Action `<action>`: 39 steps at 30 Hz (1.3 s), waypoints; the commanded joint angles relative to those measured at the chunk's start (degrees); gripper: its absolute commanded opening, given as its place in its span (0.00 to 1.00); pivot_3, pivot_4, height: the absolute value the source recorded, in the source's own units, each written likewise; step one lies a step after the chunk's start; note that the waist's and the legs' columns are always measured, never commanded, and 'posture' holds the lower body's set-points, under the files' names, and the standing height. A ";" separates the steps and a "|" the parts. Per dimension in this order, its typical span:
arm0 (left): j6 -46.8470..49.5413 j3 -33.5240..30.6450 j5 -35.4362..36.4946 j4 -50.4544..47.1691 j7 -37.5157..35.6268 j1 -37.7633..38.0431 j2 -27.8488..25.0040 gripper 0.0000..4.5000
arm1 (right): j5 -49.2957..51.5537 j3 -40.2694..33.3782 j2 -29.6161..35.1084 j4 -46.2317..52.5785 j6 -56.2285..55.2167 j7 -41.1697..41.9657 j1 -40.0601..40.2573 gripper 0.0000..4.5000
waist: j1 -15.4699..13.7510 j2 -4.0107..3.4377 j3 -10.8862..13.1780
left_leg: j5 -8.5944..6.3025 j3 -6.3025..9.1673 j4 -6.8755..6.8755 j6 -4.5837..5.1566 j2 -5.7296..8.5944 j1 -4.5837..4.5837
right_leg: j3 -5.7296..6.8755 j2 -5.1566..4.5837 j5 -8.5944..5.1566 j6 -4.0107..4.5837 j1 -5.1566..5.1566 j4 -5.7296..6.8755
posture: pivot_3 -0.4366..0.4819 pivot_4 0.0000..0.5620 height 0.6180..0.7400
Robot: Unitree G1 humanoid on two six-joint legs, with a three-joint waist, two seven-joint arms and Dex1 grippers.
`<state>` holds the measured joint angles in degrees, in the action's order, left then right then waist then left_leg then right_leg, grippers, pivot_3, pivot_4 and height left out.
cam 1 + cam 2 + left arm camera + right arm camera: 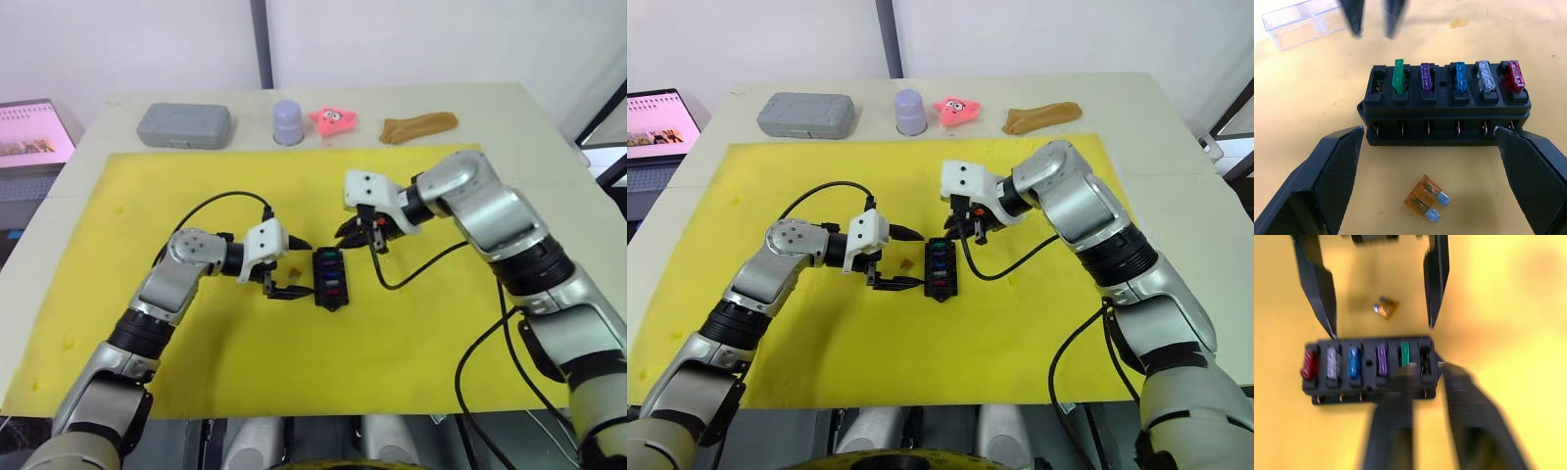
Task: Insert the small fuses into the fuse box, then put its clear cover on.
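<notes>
Left wrist view: the black fuse box (1447,105) sits mid-mat on the yellow mat (411,343), five fuses seated, one end slot empty. The left gripper (1435,188) is spread wide and empty, an orange fuse (1425,198) lying loose between its fingers. The right gripper (359,233) hovers slightly parted, holding nothing. The clear cover (1303,22) lies beyond the box. The fuse looks tiny, light and slippery; pinch its plastic body.

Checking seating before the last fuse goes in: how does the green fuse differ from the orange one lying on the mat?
The green fuse stands in a slot of the fuse box, tilted and higher than its neighbours; the orange fuse lies flat and loose on the yellow mat, beside the box. The green one's blades are hidden in the slot; the orange one's two blades are bare. Both are small translucent blade fuses.
</notes>
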<state>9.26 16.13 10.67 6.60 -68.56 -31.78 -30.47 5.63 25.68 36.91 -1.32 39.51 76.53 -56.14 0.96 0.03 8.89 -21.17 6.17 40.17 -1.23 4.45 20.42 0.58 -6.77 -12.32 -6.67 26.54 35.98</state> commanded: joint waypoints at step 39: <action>-0.37 -1.18 0.08 -1.07 0.12 -0.99 -0.31 1.00 | -1.38 2.79 -1.47 -2.94 -4.10 -2.51 6.11 0.01 | -0.04 0.00 -0.01 | 0.00 0.00 0.01 0.00 0.00 -0.03 | 0.00 0.00 0.00 0.00 -0.03 0.01 | 0.48 0.27 1.00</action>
<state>9.41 16.12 10.62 6.64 -68.50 -31.83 -30.47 6.13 26.53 34.83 -3.72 35.85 73.66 -51.09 0.92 0.03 8.89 -21.17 6.17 40.18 -1.23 4.45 20.37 0.58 -6.77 -12.32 -6.67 26.50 35.99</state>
